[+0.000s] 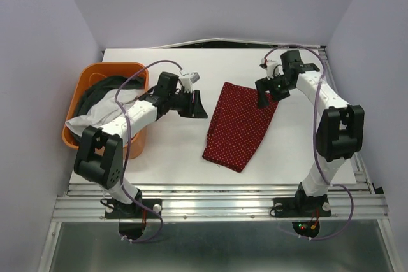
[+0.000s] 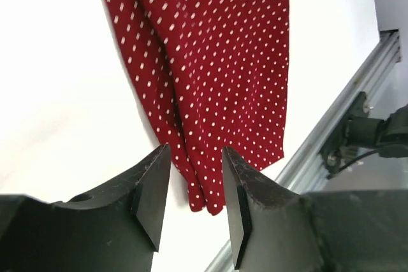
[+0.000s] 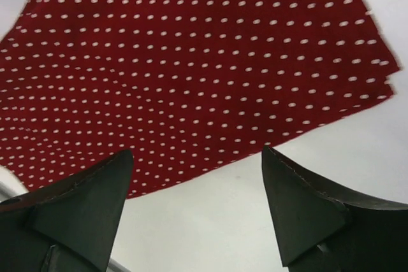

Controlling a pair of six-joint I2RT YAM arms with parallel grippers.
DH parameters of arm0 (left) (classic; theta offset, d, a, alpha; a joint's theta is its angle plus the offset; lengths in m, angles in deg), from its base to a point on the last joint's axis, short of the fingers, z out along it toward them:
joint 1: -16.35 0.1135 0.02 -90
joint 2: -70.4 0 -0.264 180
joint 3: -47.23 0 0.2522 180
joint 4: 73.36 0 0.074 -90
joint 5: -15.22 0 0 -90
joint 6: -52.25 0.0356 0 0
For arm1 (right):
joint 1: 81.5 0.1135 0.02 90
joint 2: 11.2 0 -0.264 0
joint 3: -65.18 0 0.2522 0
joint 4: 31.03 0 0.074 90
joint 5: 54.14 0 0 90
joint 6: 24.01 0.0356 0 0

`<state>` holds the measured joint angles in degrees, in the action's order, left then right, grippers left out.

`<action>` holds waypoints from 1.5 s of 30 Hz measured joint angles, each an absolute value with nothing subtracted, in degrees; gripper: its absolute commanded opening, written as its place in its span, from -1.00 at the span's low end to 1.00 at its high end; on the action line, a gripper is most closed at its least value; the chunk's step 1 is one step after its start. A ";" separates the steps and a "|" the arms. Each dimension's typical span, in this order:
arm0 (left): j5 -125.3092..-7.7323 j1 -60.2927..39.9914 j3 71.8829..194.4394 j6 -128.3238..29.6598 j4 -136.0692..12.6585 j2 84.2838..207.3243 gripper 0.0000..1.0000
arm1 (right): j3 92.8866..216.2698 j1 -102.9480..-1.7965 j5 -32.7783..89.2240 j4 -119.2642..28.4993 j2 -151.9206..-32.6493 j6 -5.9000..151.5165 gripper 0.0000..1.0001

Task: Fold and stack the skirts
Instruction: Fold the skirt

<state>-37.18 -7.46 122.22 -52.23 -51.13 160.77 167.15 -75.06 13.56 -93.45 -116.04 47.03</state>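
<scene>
Lying flat on the white worktop (image 1: pixel 172 151), the red skirt (image 1: pixel 241 125) with tiny white dots sat in the middle of the top view. It was folded into a long shape that leaned a little from upper right to lower left. The left jaws hung near its upper left edge, apart from the cloth. In the left wrist view they were partly open, with nothing between them. The right jaws hung at the skirt's upper right corner. They were wide open and held nothing, and the dotted cloth lay spread beneath them. At the left of the frame, the orange basket (image 1: pixel 111 68) held the white skirt (image 1: pixel 95 116) and the dark grey skirt (image 1: pixel 102 87).
</scene>
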 measured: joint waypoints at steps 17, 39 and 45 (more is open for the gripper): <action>-42.49 -17.02 122.75 -48.19 -47.77 171.39 -0.25 | 157.99 -75.06 3.05 -93.82 -108.92 52.72 0.71; -43.38 -18.11 122.95 -47.86 -47.29 173.68 -1.00 | 156.77 -75.06 3.13 -93.91 -108.70 51.99 0.74; -44.67 -17.32 123.27 -47.80 -45.54 173.27 -1.00 | 156.77 -75.06 3.05 -93.91 -108.70 51.82 0.73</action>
